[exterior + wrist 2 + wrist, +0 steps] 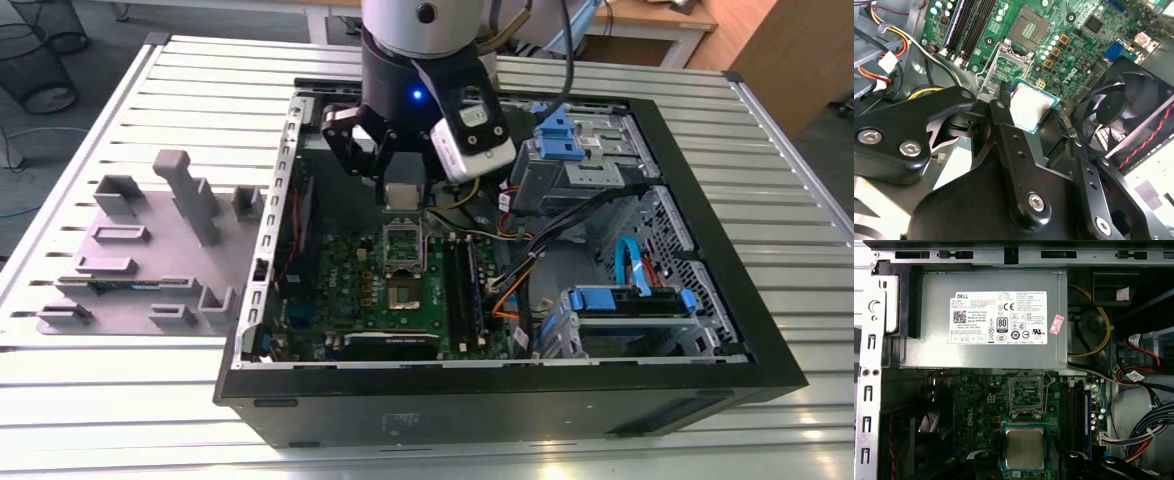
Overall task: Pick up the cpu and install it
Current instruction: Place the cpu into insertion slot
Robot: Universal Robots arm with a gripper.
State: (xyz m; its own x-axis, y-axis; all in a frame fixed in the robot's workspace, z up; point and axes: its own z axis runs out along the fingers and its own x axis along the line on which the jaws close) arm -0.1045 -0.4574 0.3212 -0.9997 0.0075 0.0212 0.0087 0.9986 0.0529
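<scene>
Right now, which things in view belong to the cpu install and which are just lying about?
Job: cpu, held in the gripper; open socket.
Lying about: power supply, fan, grey fixture blocks, drive cage.

Bright even light; glare on table [801, 425]; case [467, 400] interior dim.

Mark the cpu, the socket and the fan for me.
cpu [1025, 447], first wrist view, middle of its metal top.
socket [1026, 396], first wrist view, centre inside its frame.
fan [1104, 107], second wrist view, on a dark blade.
</scene>
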